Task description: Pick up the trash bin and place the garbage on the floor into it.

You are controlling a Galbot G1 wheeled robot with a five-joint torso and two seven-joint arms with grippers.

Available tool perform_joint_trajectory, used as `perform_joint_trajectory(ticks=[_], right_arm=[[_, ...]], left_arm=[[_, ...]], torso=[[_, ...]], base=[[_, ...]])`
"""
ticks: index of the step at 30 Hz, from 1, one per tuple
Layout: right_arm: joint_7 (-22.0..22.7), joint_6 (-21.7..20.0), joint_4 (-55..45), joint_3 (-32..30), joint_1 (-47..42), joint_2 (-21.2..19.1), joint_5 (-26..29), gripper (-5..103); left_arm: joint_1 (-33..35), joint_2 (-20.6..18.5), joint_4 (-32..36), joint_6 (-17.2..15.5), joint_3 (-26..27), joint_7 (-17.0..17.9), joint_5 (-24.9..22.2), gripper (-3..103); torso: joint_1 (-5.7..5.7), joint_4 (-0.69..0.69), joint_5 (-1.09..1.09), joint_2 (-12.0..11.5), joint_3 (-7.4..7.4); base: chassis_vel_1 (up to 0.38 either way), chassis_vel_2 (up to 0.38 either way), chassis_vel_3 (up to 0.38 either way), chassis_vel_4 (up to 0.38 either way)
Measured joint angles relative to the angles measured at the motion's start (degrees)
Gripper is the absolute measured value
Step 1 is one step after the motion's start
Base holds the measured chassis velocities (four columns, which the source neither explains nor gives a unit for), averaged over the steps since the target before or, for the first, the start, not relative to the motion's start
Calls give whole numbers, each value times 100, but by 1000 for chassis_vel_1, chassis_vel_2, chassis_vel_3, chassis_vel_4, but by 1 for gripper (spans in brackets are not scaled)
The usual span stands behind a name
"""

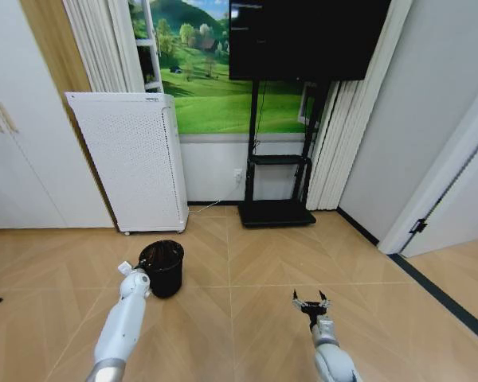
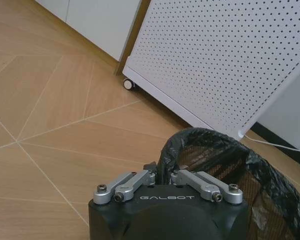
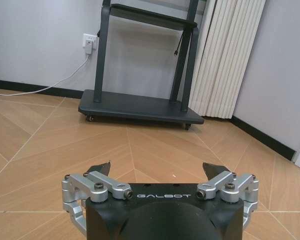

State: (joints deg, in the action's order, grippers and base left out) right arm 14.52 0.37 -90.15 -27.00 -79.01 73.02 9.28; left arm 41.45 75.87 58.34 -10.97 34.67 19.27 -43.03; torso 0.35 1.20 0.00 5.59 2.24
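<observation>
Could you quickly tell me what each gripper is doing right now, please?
Left gripper: shut on the rim of the bin.
Right gripper: open, holding nothing, above bare floor.

Left arm (image 1: 121, 326): smooth white tubular shell, grey band near the base at 7 o'clock of the head view, white rounded wrist joint. Right arm (image 1: 332, 358): white-grey shell, shorter visible length, at 5 o'clock of the head view. Left gripper (image 2: 162, 176): black housing, white "GALBOT" lettering, silver aluminium linkage bars with dark hex screws, black fingertips. Right gripper (image 3: 158, 171): same black housing and white "GALBOT" marking, silver linkages each side with hex screws and round pivot pins, black pointed fingers (image 3: 99, 168); seen dark and small from the head camera.
</observation>
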Motion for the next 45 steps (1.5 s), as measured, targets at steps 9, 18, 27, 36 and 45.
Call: perform_joint_trajectory(ticks=[9,18,27,36,45], right_arm=[[7,83,142,23,67,121,-84,100],[4,-11,10,34,181,202,-166,100],[26,-117,-82,-36,262,245,-109,100],[-1465,386,212,-476,816,506,491,100],[-1990,546,642,-475,1454,382,520,100]], left_arm=[[-129,-15,-367,175,-22,-147,203,40],[482,-17,462,2,83,-144,483,73],[1635,61,2290,59,158,-544,1702,99],[2842,-162,4499,-808,-216,-1434,1897,100],[2816,-466,4565,-930,-257,-1982,2007,100]], torso=[[0,1,0,0,0],[0,0,-2,0,-1],[0,0,5,0,-1],[0,-1,2,0,-1],[0,1,0,0,0]], base=[[0,0,0,0],[0,0,0,0],[0,0,0,0],[0,0,0,0],[0,0,0,0]])
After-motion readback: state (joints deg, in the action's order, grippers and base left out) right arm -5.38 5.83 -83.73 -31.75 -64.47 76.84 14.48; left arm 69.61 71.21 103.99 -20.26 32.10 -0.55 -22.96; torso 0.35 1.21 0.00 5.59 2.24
